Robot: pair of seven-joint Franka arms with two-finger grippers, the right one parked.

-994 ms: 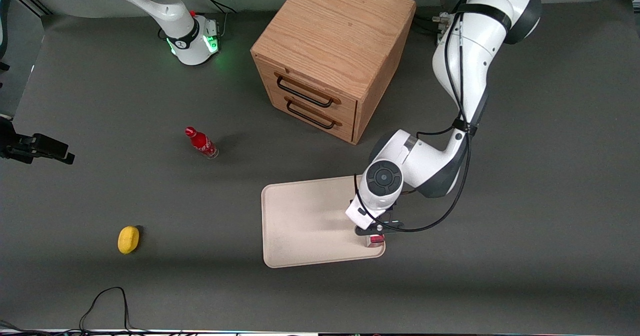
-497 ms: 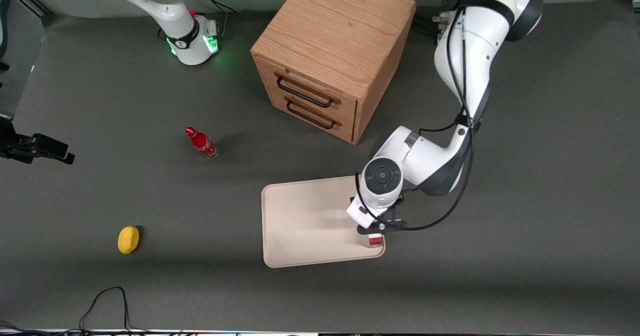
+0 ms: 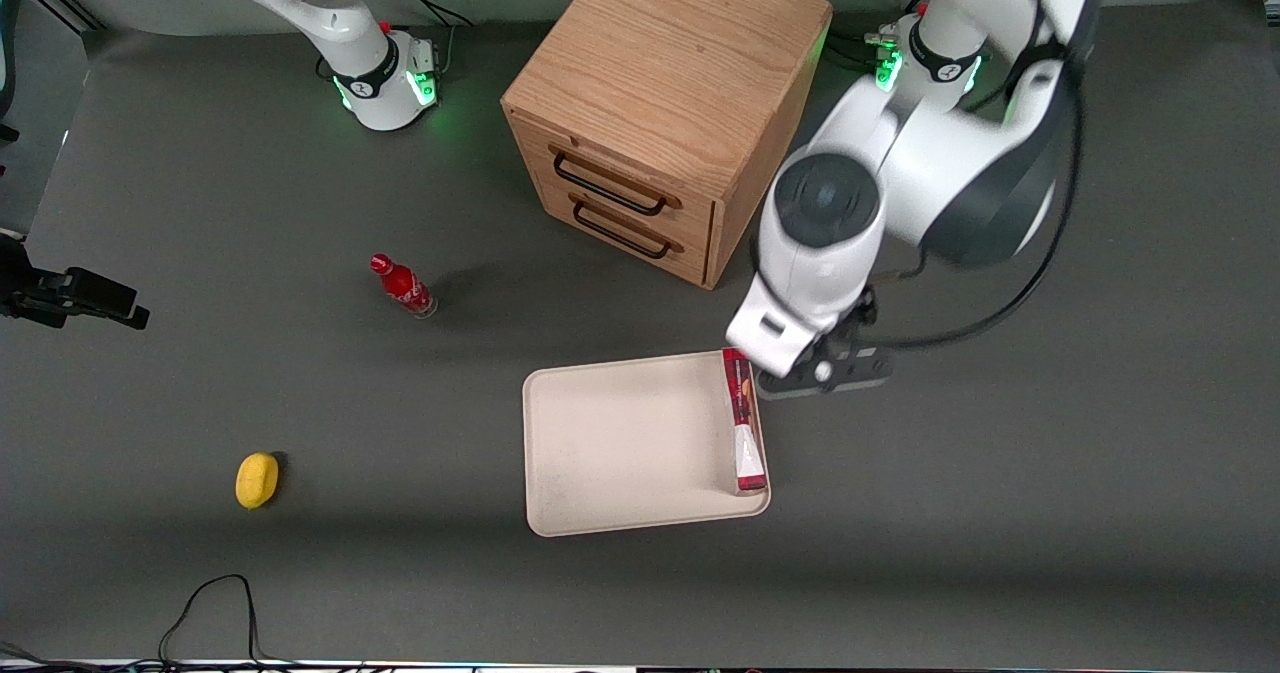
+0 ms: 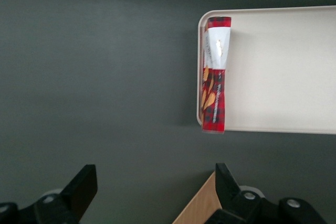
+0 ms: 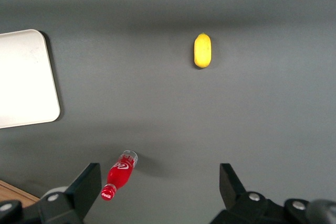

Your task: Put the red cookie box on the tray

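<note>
While red cookie box [image 3: 743, 418] lies on tray [image 3: 620, 443], tool [image 4: 152, 190] above, fingers apart

- Light falls evenly from above, soft and diffuse; the dark grey table [image 3: 200, 203] reads matte with no glare
- A broad dim band of shadow crosses the table nearest the front camera; a softer one lies under the wooden cabinet [image 3: 660, 113]
- The working arm [image 3: 900, 183] is smeared by motion blur in the front view; the claw [image 3: 825, 368], hanging above the table at the tray's corner toward the cabinet, is soft too
- The tray [image 3: 620, 443] is the brightest surface, close to washed out in the right wrist view
- Green indicator light spills onto the table at the arm bases, about 11 and 1 o'clock
- The left wrist view is slightly soft; the red cookie box [image 4: 214, 74] keeps a readable print
</note>
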